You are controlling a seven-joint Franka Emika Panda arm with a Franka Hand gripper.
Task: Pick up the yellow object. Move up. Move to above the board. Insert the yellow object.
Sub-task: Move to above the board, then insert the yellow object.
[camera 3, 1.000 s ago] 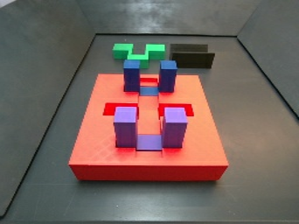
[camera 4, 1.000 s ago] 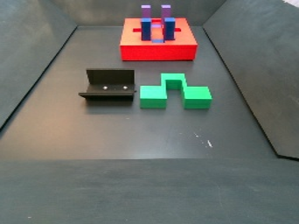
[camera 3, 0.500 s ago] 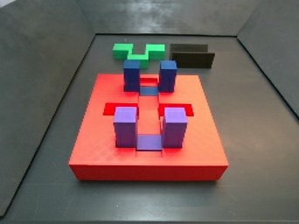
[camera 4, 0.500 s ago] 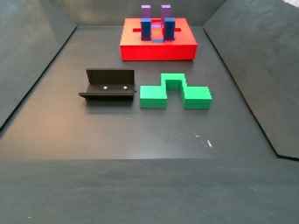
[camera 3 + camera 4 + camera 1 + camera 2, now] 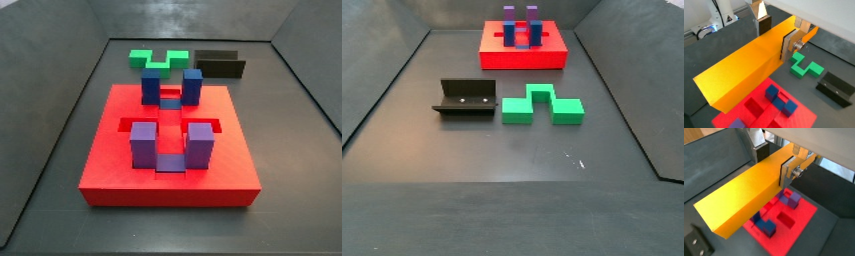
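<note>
My gripper (image 5: 776, 37) is shut on the yellow object (image 5: 744, 70), a long smooth yellow-orange bar held across its width between the two fingers; both show also in a wrist view (image 5: 774, 163) (image 5: 747, 193). The bar hangs high over the red board (image 5: 757, 112), which lies below it in both wrist views (image 5: 807, 210). In both side views the board (image 5: 120, 175) (image 5: 523, 60) carries blue blocks (image 5: 190, 85) and purple blocks (image 5: 201, 142) upright beside its central slot. Neither gripper nor bar shows in the side views.
A green notched block (image 5: 543, 105) (image 5: 160, 58) (image 5: 804, 67) lies on the dark floor beside the black fixture (image 5: 465, 98) (image 5: 221, 63) (image 5: 836, 87). Grey walls enclose the floor on the sides.
</note>
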